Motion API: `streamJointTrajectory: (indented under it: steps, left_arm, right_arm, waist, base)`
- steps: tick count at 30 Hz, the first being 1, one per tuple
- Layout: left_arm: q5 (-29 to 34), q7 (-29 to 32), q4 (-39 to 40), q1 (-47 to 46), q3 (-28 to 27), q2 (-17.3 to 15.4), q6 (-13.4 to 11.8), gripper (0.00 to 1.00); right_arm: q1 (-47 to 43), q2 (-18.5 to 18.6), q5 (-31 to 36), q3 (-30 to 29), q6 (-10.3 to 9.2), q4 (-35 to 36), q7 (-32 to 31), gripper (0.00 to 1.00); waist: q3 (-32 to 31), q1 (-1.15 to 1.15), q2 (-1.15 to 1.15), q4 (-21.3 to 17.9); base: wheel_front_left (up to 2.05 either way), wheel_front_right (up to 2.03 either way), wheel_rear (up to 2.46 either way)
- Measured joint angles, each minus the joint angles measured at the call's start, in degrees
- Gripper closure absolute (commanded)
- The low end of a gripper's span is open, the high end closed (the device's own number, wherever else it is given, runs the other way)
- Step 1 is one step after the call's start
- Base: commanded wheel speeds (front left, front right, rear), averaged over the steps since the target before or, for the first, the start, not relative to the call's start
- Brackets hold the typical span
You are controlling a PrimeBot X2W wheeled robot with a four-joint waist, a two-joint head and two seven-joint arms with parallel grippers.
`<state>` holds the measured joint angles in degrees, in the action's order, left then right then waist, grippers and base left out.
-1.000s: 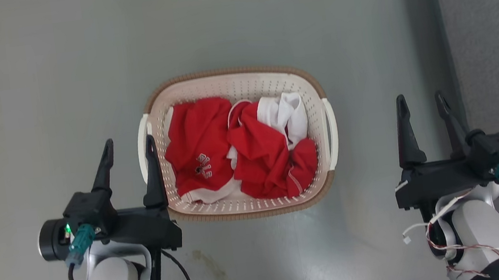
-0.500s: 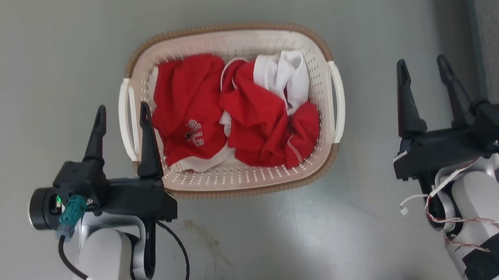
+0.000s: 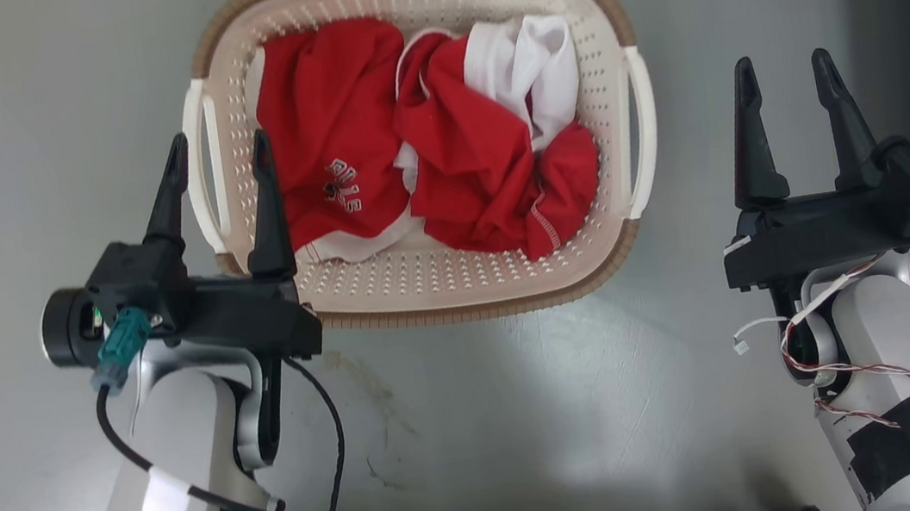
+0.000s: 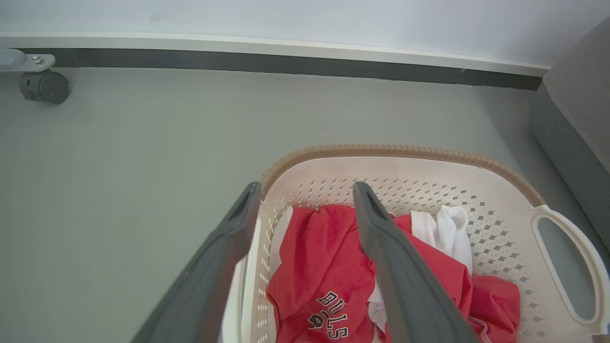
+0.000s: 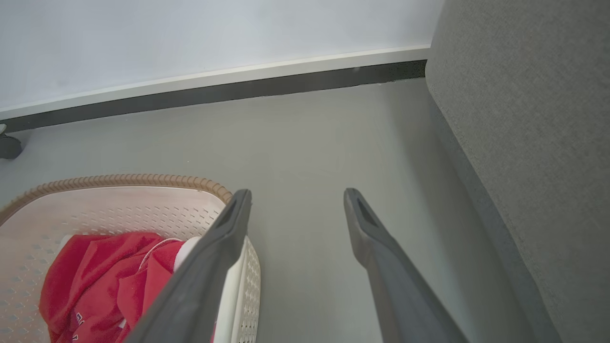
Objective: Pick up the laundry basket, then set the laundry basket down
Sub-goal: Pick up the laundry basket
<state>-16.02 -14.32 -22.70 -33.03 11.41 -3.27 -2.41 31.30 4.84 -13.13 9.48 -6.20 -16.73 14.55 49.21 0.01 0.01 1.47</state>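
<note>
Head camera has shifted since a second ago: laundry basket point(image 3: 423, 281) now sits higher and larger in the head view, its far rim near the top edge. Both arms also sit higher in frame, so I read that as camera motion, not a basket move.

Basket rests on the grey floor point(image 3: 527, 420), between the two arms. It's loaded with red shirts point(image 3: 338, 148) and a white garment point(image 3: 536, 63).

Left gripper point(image 3: 218, 141): fingers spread apart, nothing clamped. They straddle the basket's left side, outer finger outside the left handle point(image 3: 196, 183), inner finger over the red cloth inside. Left wrist view agrees. Contact with the handle: cannot tell.

Right gripper point(image 3: 781, 63): fingers spread too, holding nothing, over bare floor just right of the right handle point(image 3: 648, 128) with a clear gap in the head view. In the right wrist view its inner finger overlaps the basket's edge and the outer one is over floor.

Grey fabric block point(image 5: 524, 119) is on the robot's right. Caster wheel point(image 4: 45, 86) sits far left by the dark baseboard point(image 4: 286, 59).
</note>
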Motion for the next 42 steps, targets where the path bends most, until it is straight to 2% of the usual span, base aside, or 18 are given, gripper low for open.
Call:
streamJointTrajectory:
  steps: [9,17,29,42]
  left_arm:
    - [0.01,-0.16,-1.58,-2.37,0.42,0.26,0.92,0.00]
    - [0.01,-0.16,-5.34,-4.39,0.42,0.58,1.42,0.00]
    - [0.00,-0.16,-12.80,-7.86,0.54,0.80,2.02,0.00]
    - [0.00,-0.16,-22.63,-13.32,0.66,0.45,4.01,0.00]
  right_arm:
    - [1.32,0.75,1.04,-0.32,0.00,-0.25,0.00,0.00]
    - [3.63,0.59,1.08,0.67,0.67,-3.35,0.14,0.00]
    - [7.22,-0.19,1.72,4.20,1.69,-11.52,0.14,0.00]
    - [12.36,-0.46,1.64,6.05,2.00,-21.18,0.14,0.00]
  waist:
    - [3.44,-0.01,0.00,0.92]
    - [4.10,-0.01,0.00,1.83]
    - [4.15,-0.01,0.00,3.03]
    - [4.68,-0.01,-0.01,3.92]
  base:
    - [0.00,0.00,0.00]
    - [0.00,0.00,0.00]
    - [0.00,0.00,0.00]
    - [0.00,0.00,0.00]
